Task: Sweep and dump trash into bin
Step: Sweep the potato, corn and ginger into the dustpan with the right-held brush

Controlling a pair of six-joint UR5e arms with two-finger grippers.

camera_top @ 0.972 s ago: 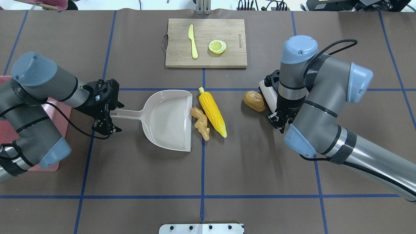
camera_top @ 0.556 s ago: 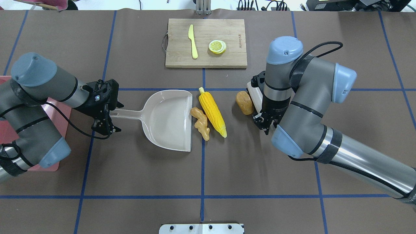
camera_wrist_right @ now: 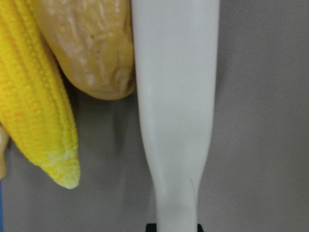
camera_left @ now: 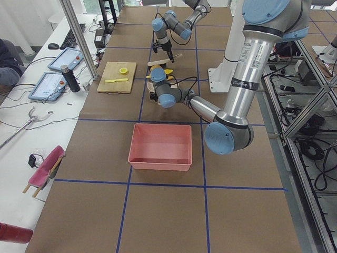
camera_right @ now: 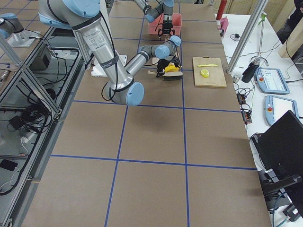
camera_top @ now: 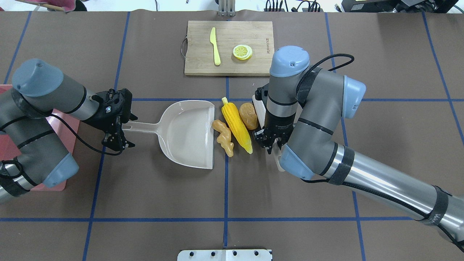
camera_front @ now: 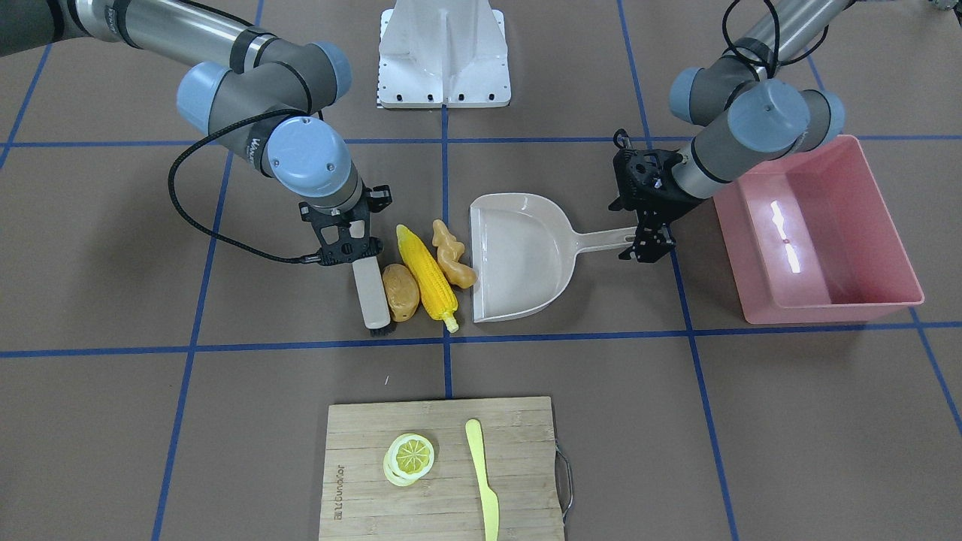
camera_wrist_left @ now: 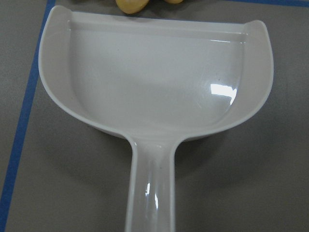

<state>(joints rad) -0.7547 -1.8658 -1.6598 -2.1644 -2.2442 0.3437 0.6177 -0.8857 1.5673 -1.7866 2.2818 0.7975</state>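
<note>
My right gripper [camera_top: 268, 140] is shut on a white brush [camera_front: 370, 291], whose side presses the brown-orange potato [camera_top: 248, 115] against the yellow corn cob [camera_top: 237, 125]. The tan ginger root [camera_top: 223, 137] lies between the corn and the open mouth of the beige dustpan [camera_top: 188, 134]. My left gripper [camera_top: 117, 127] is shut on the dustpan's handle and holds the pan flat on the table. The pan is empty in the left wrist view [camera_wrist_left: 154, 77]. The pink bin [camera_front: 827, 313] stands empty just beyond the left gripper.
A wooden cutting board [camera_top: 229, 47] at the far side carries a yellow-green knife [camera_top: 215, 46] and a lemon slice [camera_top: 242, 52]. The robot's white base plate [camera_front: 443, 52] is at the near side. Blue tape lines cross the brown table.
My right arm has swept left with the brush, pushing the potato left until it touches the corn. The left arm, dustpan, corn and ginger have not moved.
</note>
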